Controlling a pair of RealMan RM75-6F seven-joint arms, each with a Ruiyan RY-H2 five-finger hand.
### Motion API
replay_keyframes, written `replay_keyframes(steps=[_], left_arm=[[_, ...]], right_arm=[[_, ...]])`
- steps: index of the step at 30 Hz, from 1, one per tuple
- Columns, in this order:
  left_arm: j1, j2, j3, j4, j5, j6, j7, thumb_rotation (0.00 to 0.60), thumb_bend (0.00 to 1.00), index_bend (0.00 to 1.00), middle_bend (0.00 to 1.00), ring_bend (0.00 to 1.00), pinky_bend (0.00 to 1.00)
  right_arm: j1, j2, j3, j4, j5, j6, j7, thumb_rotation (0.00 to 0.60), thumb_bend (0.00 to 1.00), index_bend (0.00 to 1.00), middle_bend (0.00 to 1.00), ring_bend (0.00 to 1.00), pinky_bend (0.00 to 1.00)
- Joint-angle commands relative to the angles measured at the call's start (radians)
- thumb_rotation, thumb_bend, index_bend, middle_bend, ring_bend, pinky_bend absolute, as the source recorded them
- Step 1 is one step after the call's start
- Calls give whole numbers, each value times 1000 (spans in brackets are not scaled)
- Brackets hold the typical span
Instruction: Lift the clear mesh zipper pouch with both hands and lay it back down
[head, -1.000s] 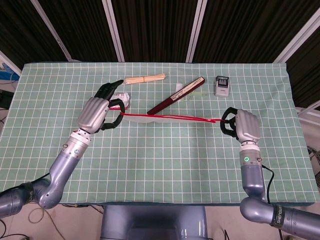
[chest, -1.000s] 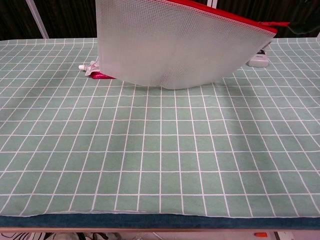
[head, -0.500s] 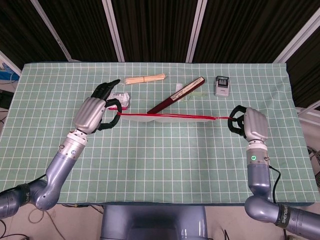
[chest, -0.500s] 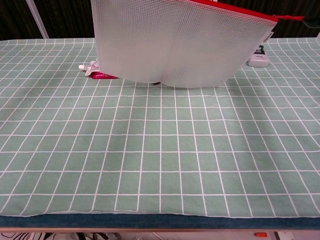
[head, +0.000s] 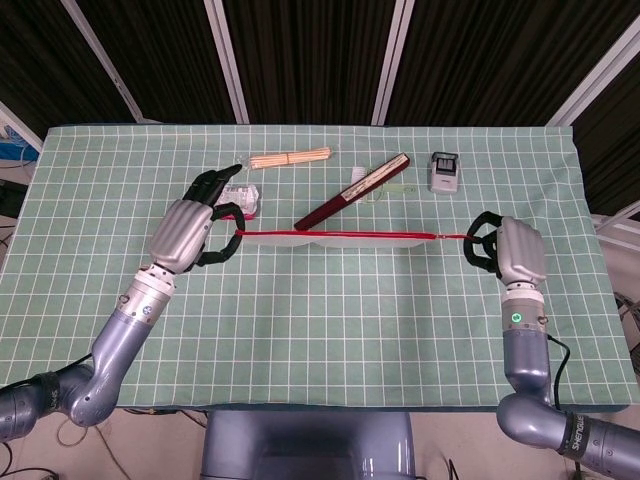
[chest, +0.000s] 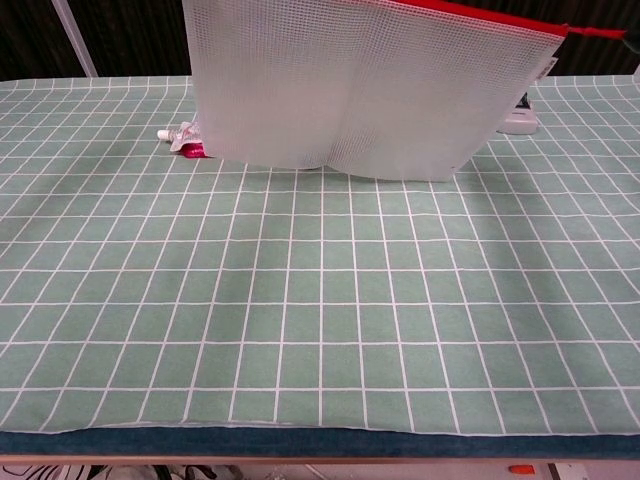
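Note:
The clear mesh zipper pouch (chest: 340, 90) with a red zipper edge hangs upright above the table, stretched between both hands. From the head view it shows edge-on as a thin red line (head: 340, 237). My left hand (head: 190, 232) grips its left end, fingers curled around the corner. My right hand (head: 508, 250) holds the right end by the red pull tab. In the chest view the pouch's lower edge hangs close to the green grid cloth (chest: 320, 320); neither hand shows there.
Behind the pouch lie a bundle of wooden sticks (head: 290, 158), a dark red folded fan (head: 355, 190), a small grey device (head: 444, 171) and a white and pink tube (head: 240, 198), the last two also seen in the chest view (chest: 183, 139).
My right hand has moved outward to the right, pulling the pouch taut and flat. The pouch's red edge sits higher and straighter in the chest view. The left hand has shifted slightly.

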Motion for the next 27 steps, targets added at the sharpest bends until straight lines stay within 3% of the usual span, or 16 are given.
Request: replay_keyframes(steps=[1,3,5,10,13,17,27], left_arm=[[3,4,4,-6,0,-1,4,600,409,553,14,0,0],[6,8,7,-11,-1,-2,8,600,388,543,11,0,0],[9,12,11,-18,-4,-5,12,600,325,520,4,0,0],[19,24,27,-31,-3,-9,23,600,163,418,0,0,0],[27,34,36,-40,-4,-13,26,600,137,379,0,0,0],[43,50,50,-56,-3,-10,30,600,132,352,0,0,0],[133,115,128,-98,80,53,41,600,131,273,0,0,0]], right_arm=[[-5,5,-5,-2,-2,-3,1,600,635,697,1000,1000,964],[-8,9,-9,-5,-4,-4,0,600,615,683,990,983,908],[-11,12,-13,-6,-11,-4,1,600,570,605,926,914,812],[-19,31,-27,-17,-12,-15,-10,600,393,220,523,541,475],[-23,47,-32,-28,1,-23,-19,600,335,81,395,393,372],[-30,69,-36,-45,23,-31,-27,600,301,13,317,299,316],[-77,127,-77,-90,-20,-40,-1,600,234,0,181,168,272]])
